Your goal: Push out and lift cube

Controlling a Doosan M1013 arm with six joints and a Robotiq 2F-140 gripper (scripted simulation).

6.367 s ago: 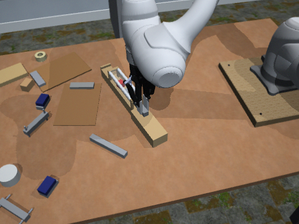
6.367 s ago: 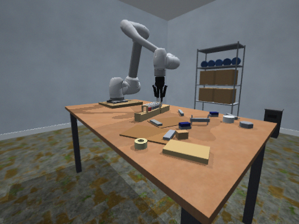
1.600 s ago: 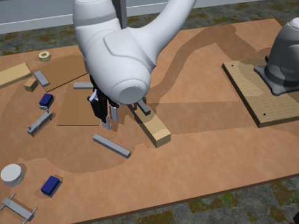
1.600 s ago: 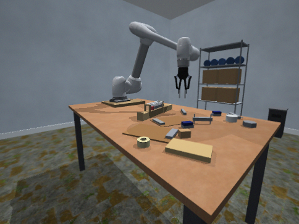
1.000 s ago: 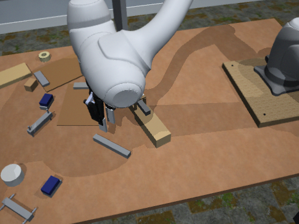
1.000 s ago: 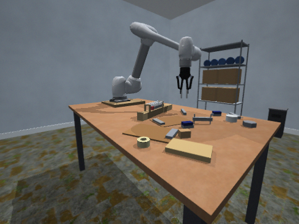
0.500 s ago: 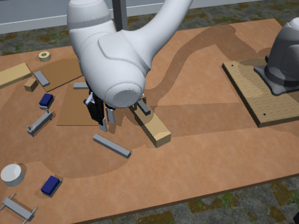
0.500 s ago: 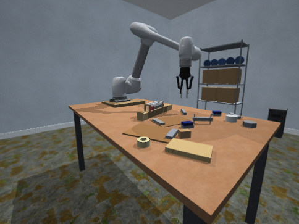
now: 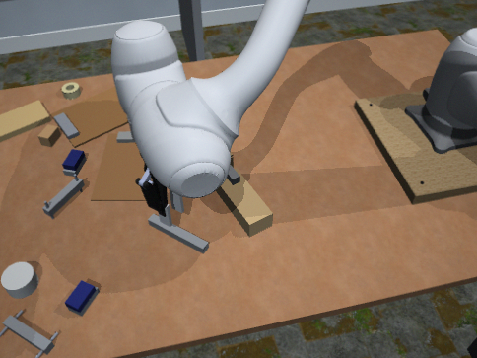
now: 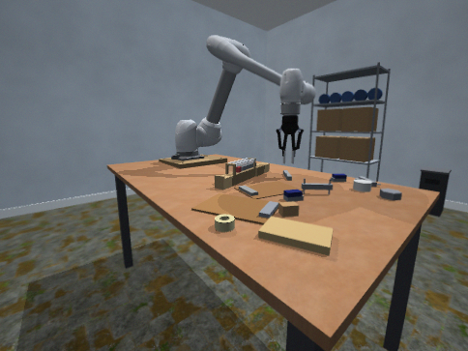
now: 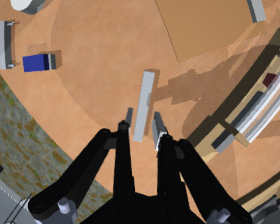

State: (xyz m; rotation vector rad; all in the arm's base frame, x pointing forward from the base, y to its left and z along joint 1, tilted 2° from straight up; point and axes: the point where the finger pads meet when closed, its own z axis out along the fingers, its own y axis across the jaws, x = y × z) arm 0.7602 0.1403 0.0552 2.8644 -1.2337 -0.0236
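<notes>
My gripper [image 9: 169, 211] [image 10: 288, 159] [image 11: 142, 117] hangs over a loose grey bar [image 9: 179, 233] [image 10: 287, 174] [image 11: 145, 103] that lies flat on the table. It is well above the bar. Its fingers stand a little apart, with nothing between them. The channel [image 10: 243, 173] [image 11: 250, 118] is to the side of the gripper. In the top view the arm hides most of it, and only its tan block end [image 9: 251, 209] shows. A small red cube [image 10: 239, 168] shows inside the channel in the exterior view.
Two flat brown sheets [image 9: 118, 173] lie beside the bar. Blue blocks [image 9: 73, 159] [image 9: 80, 296], a grey handle piece [image 9: 63, 196], a grey cylinder [image 9: 19, 279], a tape ring [image 9: 72, 90] and a tan slab [image 9: 22, 118] lie to the left. The robot's base board [image 9: 414, 163] is at the right.
</notes>
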